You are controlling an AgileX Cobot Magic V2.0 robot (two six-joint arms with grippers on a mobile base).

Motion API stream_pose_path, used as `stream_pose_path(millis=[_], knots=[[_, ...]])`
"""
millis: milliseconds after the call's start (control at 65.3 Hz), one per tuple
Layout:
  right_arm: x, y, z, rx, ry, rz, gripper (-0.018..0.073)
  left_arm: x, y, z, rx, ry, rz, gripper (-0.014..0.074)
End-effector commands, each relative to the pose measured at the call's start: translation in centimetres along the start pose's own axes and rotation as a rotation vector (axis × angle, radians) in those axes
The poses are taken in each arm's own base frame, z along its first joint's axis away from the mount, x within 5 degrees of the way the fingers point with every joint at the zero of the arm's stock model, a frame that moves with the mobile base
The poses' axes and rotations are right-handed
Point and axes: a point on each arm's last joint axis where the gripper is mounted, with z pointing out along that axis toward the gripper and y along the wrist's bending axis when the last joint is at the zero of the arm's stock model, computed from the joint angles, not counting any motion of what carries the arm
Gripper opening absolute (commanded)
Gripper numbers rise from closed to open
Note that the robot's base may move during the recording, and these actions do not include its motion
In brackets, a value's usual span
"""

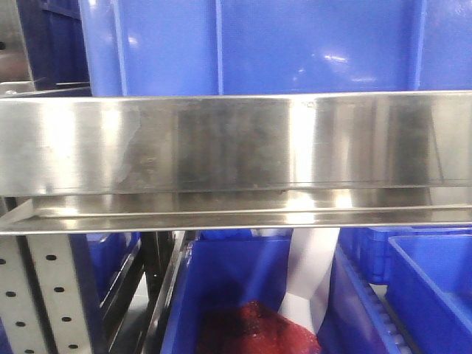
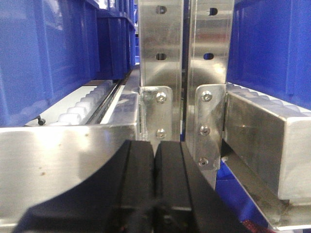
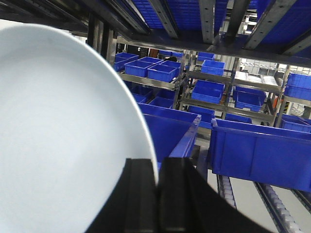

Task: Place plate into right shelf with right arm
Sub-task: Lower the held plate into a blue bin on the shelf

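Observation:
In the right wrist view my right gripper [image 3: 158, 167] is shut on the rim of the plain white plate [image 3: 58, 141], which fills the left half of that view and stands on edge. It is held inside the right shelf [image 3: 214, 46], under dark rails and above blue bins [image 3: 262, 150]. In the front view the shelf's steel rail [image 1: 236, 144] fills the middle; the plate and both grippers are out of that view. My left gripper [image 2: 154, 150] is shut and empty, just in front of the shelf's steel uprights [image 2: 160, 58].
Large blue bins [image 1: 251, 44] sit above the rail, and more blue bins [image 1: 435, 287] below it. One lower bin holds something red [image 1: 258, 332]. A grey perforated upright [image 1: 44, 295] stands at the lower left. Roller tracks [image 2: 82, 104] run beside the left gripper.

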Motion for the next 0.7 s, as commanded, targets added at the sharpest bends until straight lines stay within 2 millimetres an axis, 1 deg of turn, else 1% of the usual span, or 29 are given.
stream_pose_path(millis=[0,276,322,414,490,536,582,598,613,690], knots=[[-1.6,0.0,0.1,0.001,-0.102,-0.021,0.0054,-0.6,0.2,-0.1,-0.02,-0.088,-0.005,-0.0047],[-1.8,0.0,0.1,-0.002,-0.123,-0.018,0.0054,-0.6,0.2,-0.1,-0.02,-0.088,-0.005,-0.0047],[-2.1,0.0,0.2,-0.006,-0.14,-0.01,0.0054,-0.6,0.2,-0.1,-0.02,-0.088,-0.005,-0.0047],[-3.7,0.0,0.8,-0.019,-0.155,0.044,0.0055,-0.6,0.2,-0.1,-0.02,-0.088,-0.005,-0.0047],[-5.3,-0.1,2.0,-0.024,-0.141,0.07,0.0055,-0.6,0.2,-0.1,-0.02,-0.088,-0.005,-0.0047],[-6.5,-0.2,3.2,-0.027,-0.124,0.084,0.0055,-0.6,0.2,-0.1,-0.02,-0.088,-0.005,-0.0047],[-7.3,-0.2,4.3,-0.027,-0.099,0.087,0.0055,-0.6,0.2,-0.1,-0.02,-0.088,-0.005,-0.0047],[-8.0,-0.3,4.6,-0.026,-0.101,0.088,0.0055,-0.6,0.2,-0.1,-0.02,-0.088,-0.005,-0.0047],[-8.2,-0.3,5.4,-0.026,-0.083,0.087,0.0055,-0.6,0.2,-0.1,-0.02,-0.088,-0.005,-0.0047],[-9.5,-0.3,7.9,-0.024,-0.04,0.085,0.0055,-0.6,0.2,-0.1,-0.02,-0.088,-0.005,-0.0047]])
